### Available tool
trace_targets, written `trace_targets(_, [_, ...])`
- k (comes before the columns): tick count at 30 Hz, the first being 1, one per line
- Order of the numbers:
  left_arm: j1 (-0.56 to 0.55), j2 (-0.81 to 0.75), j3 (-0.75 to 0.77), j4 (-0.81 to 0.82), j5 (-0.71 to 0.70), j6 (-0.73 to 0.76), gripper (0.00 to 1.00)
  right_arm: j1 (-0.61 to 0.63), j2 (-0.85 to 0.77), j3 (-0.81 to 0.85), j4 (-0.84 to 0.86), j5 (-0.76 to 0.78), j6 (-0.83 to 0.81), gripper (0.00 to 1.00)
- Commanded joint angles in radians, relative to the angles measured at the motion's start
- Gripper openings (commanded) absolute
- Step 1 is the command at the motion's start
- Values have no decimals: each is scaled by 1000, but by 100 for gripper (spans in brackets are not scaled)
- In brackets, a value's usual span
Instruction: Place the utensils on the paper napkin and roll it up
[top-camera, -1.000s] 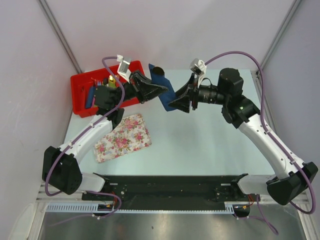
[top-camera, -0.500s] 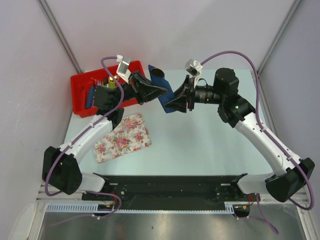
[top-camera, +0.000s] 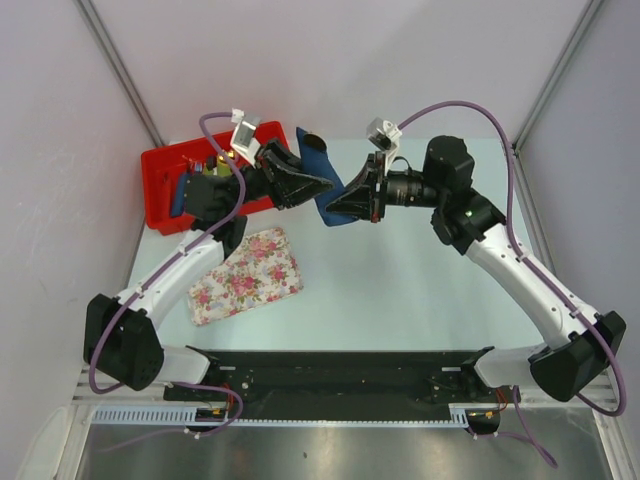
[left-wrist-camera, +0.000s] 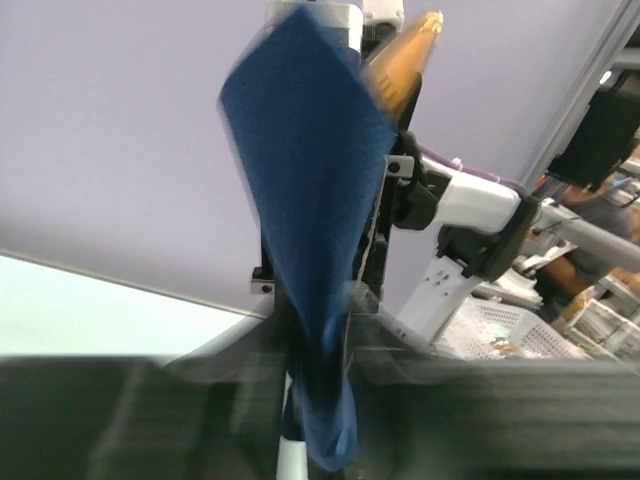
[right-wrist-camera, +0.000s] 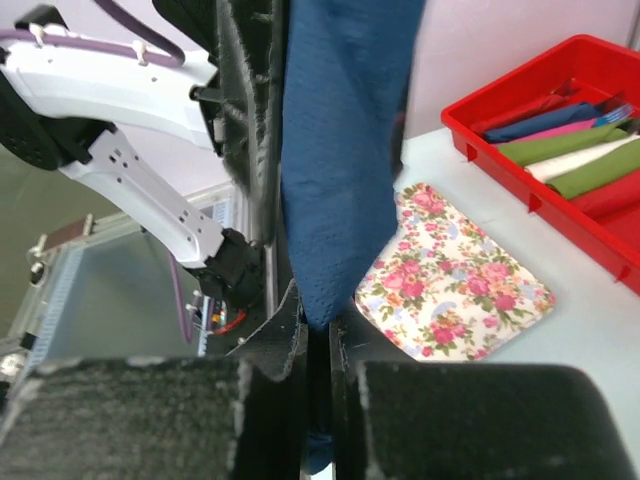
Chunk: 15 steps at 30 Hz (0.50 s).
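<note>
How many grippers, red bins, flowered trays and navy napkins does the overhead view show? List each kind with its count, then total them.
grippers: 2 (left gripper, right gripper)
red bin: 1
flowered tray: 1
navy napkin: 1
total: 5

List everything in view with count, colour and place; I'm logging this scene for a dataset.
paper napkin: one, navy blue, held by the right gripper.
gold utensil tip: one, gold, blurred, beside the napkin's top edge in the left wrist view.
floral tray: one, white with pink flowers, on the table by the left arm.
red bin: one, red, far-left corner.
rolls: several, navy, pink, green, white, inside the bin.
table: one, pale blue-green.
left gripper: black, letting go of the napkin.
right gripper: black, shut on the napkin.
</note>
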Motion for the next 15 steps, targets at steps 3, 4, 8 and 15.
trace_targets(3, [46, -56, -1, -102, -84, -6, 67, -34, 38, 14, 223, -45, 196, 0])
trace_targets(4, [71, -65, -9, -119, -86, -4, 73, -50, 42, 11, 260, -51, 239, 0])
trace_targets(8, [109, -102, -44, -151, -89, -6, 79, -88, 61, -9, 461, -89, 472, 0])
trace_targets(15, [108, -75, -38, -177, -142, -116, 86, -88, 95, -27, 609, -108, 626, 0])
